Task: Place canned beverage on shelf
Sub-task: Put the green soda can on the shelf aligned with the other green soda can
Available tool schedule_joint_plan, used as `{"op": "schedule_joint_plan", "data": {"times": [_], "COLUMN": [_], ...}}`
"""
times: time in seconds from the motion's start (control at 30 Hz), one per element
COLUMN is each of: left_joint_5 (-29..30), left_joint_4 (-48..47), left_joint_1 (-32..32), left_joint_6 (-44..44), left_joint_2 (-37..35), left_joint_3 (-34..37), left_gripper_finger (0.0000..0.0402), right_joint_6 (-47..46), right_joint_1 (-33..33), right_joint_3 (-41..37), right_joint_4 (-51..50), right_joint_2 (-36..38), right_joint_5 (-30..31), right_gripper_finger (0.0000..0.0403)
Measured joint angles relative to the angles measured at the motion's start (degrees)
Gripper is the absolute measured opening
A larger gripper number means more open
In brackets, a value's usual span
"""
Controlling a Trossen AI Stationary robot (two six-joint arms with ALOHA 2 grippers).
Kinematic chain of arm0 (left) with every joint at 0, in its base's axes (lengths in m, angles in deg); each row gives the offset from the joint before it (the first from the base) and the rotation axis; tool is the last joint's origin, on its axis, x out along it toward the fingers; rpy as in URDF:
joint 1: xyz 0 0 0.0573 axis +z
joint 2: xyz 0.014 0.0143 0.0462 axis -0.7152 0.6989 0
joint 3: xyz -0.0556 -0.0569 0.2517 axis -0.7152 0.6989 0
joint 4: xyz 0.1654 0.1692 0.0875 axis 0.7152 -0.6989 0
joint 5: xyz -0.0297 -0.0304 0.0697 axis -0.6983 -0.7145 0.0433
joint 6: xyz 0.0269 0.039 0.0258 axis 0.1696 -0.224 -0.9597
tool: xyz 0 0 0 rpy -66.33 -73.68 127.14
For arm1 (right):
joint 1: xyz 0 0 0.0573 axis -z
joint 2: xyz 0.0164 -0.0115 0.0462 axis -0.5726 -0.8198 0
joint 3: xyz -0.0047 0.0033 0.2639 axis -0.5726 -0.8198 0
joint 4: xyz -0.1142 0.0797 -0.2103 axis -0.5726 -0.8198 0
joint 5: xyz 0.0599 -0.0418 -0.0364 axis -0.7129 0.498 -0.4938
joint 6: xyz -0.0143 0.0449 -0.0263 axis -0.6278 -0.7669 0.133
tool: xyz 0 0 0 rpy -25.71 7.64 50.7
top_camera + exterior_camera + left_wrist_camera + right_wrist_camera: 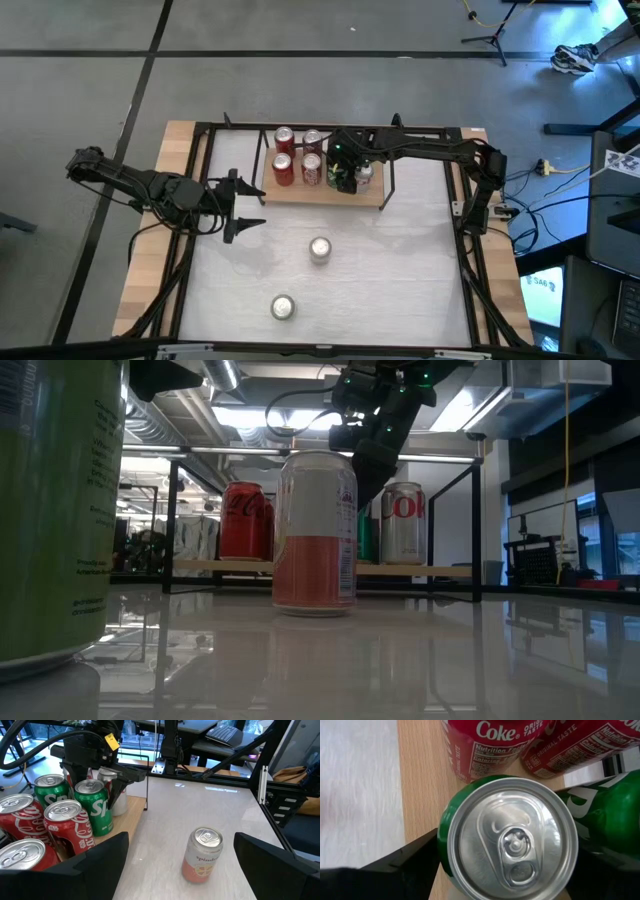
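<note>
The shelf (pixel 300 193), a light-wood board in a black wire frame, stands at the table's far middle. On it are red Coke cans (pixel 65 825), two green cans and a silver can (pixel 366 176). My right gripper (pixel 343 172) reaches in from the table's right and is shut on the nearer green can (pixel 93 807), at the board's near edge. My left gripper (pixel 240 207) waits open, raised at the table's left. An orange-and-white can (pixel 319 249) and a yellow-green can (pixel 283 307) stand on the table. My right gripper pinches the green can's upper side wall (pixel 445 845), just below the rim, between its two fingers, one on each side. The fingers come from above, slanting down from the table's right. The can is upright, its base (pixel 96 832) on the shelf's board.
The other green can (pixel 610 815) stands close beside the held one on its far side, and red cans (pixel 485 745) crowd the shelf's left part. The black frame's posts (pixel 390 185) rise at the board's ends. Bare white tabletop (pixel 410 260) lies to the near right.
</note>
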Motion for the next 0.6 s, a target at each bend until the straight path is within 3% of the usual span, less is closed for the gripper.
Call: {"op": "schedule_joint_plan", "data": {"times": [0.6], "left_joint_5": [0.0], "left_joint_4": [0.0], "left_joint_1": [0.0], "left_joint_6": [0.0], "left_joint_2": [0.0], "left_joint_3": [0.0], "left_gripper_finger": [0.0351], "right_joint_6": [0.6], "right_joint_1": [0.0], "right_joint_3": [0.0], "right_joint_4": [0.0], "right_joint_2": [0.0], "right_joint_5": [0.0], "right_gripper_finger": [0.0344]}}
